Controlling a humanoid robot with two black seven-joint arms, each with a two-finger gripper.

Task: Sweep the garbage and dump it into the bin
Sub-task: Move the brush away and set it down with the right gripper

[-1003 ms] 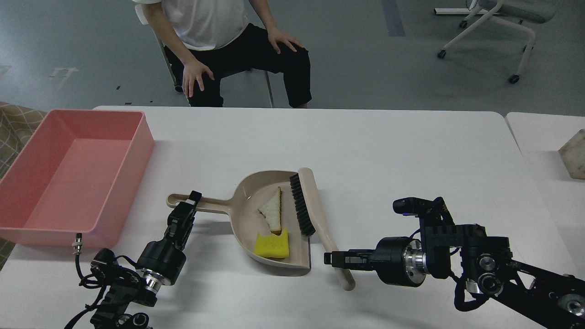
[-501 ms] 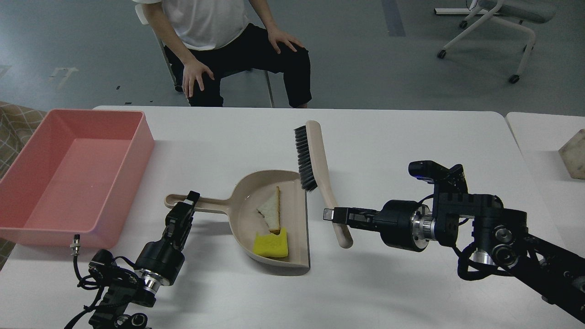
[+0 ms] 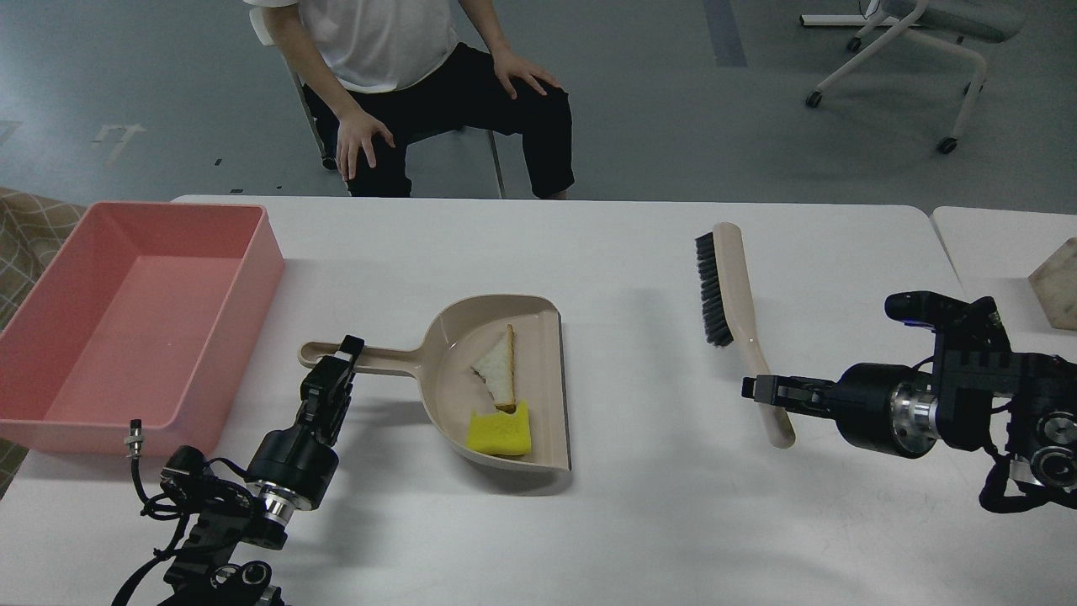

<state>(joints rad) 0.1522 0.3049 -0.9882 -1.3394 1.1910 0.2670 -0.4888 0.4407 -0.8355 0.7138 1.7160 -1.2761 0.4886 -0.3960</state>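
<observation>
The bread slice [image 3: 498, 375] and the yellow sponge chunk [image 3: 501, 433] lie inside the beige dustpan [image 3: 538, 396] at the table's middle. My left gripper [image 3: 345, 360] is shut on the dustpan's long handle, and the pan seems slightly off the table, with a shadow under it. The salmon-pink bin [image 3: 50, 337] stands empty at the far left. My right gripper [image 3: 761, 392] is shut on the handle of the beige brush [image 3: 729, 286], holding it well right of the dustpan with its black bristles facing left.
A person [image 3: 421, 67] sits behind the table's far edge. A second table at the right holds a beige block [image 3: 1056, 284]. A white wheeled chair [image 3: 900, 50] stands on the floor at the back right.
My right gripper has carried the brush from the dustpan's mouth up and far to the right. The dustpan with the garbage has shifted a little away from me, held by my left gripper.
</observation>
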